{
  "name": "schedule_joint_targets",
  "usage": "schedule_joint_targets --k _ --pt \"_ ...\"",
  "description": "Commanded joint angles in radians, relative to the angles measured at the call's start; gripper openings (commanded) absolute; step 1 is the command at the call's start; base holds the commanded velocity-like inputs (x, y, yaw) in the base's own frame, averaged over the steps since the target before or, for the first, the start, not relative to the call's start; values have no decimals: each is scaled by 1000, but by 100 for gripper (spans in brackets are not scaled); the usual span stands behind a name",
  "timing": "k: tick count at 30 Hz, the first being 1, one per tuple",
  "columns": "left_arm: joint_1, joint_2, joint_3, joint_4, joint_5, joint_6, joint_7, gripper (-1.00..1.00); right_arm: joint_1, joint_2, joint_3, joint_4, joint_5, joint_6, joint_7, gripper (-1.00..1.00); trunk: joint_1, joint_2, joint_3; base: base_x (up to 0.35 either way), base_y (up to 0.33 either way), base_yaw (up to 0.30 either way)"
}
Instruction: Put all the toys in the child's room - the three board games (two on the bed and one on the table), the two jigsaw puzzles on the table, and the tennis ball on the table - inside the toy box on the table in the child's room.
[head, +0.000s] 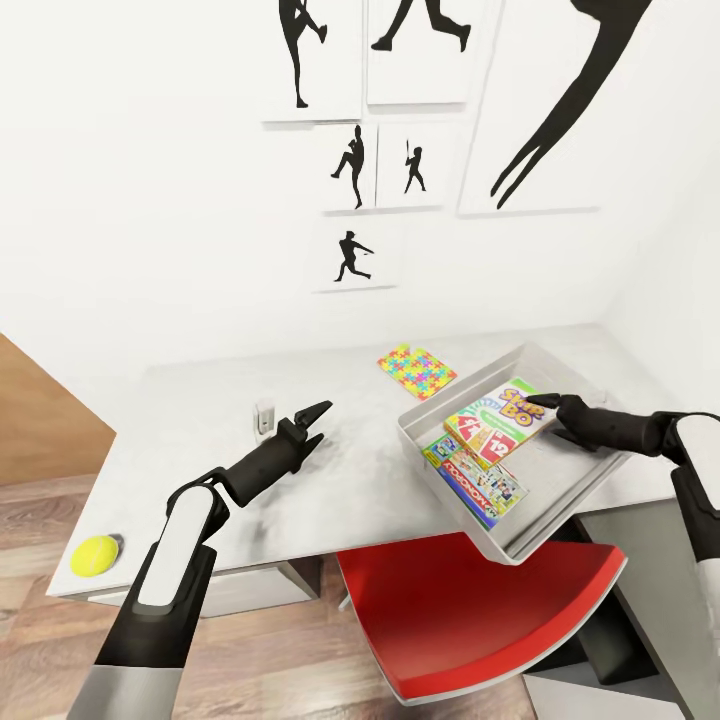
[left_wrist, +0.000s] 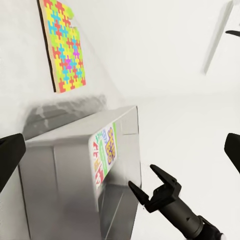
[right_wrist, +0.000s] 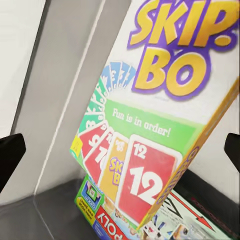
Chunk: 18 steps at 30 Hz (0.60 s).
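The toy box (head: 590, 480) sits on the right of the table (head: 200, 430), its near corner reaching over the front edge. In it the Skip-Bo board game (head: 492, 420) leans tilted on the Monopoly box (head: 482, 488). My right gripper (head: 552, 415) hangs open just over the Skip-Bo's far end, touching nothing; the left wrist view shows it (left_wrist: 147, 186) spread beside the toy box wall (left_wrist: 60, 180). One jigsaw puzzle (head: 417, 370) lies flat behind the box. The tennis ball (head: 95, 555) rests at the table's front left corner. My left gripper (head: 312, 425) is open above mid-table.
A small white object (head: 264, 417) stands on the table just left of my left gripper. A red-seated chair (head: 470, 620) is tucked under the table's front edge below the toy box. The white wall with black baseball silhouettes (head: 350, 165) backs the table.
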Motion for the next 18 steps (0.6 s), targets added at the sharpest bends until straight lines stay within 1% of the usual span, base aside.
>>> schedule_joint_targets --k 1,3,6,8,9,11,12,14,15,17,18 --pt "-1 -1 1 0 3 4 2 100 -1 0 -1 -1 -10 3 -10 100 1 -2 -2 0 0 0" --pt "-1 0 1 0 3 5 0 100 11 -10 -1 -38 -12 3 -12 100 1 -2 -2 0 0 0" --pt "-1 0 1 0 3 5 0 100 19 -14 -1 -60 -13 3 -12 100 1 -2 -2 0 0 0" --pt "-1 0 1 0 2 5 -1 100 39 -19 -1 -110 -13 3 -13 100 1 -2 -2 0 0 0" --pt "-1 0 1 0 2 5 -1 100 39 -19 -1 -110 -13 3 -13 100 1 -2 -2 0 0 0" --pt "-1 0 1 -1 2 5 -2 100 61 -22 -2 -163 -14 3 -13 100 1 -2 -2 0 0 0" --pt "-1 0 1 -1 2 5 -2 100 61 -22 -2 -163 -14 3 -13 100 1 -2 -2 0 0 0" --pt "0 0 1 -1 2 5 -4 100 81 -24 -4 -211 -14 3 -14 100 1 -2 -2 0 0 0" --pt "0 0 1 -1 2 5 -4 100 81 -24 -4 -211 -14 3 -14 100 1 -2 -2 0 0 0" --pt "0 1 1 -6 3 5 -6 100 95 -25 -8 -251 -15 3 -14 100 1 -2 -2 0 0 0" --pt "0 1 1 -6 3 5 -6 100 95 -25 -8 -251 -15 3 -14 100 1 -2 -2 0 0 0"
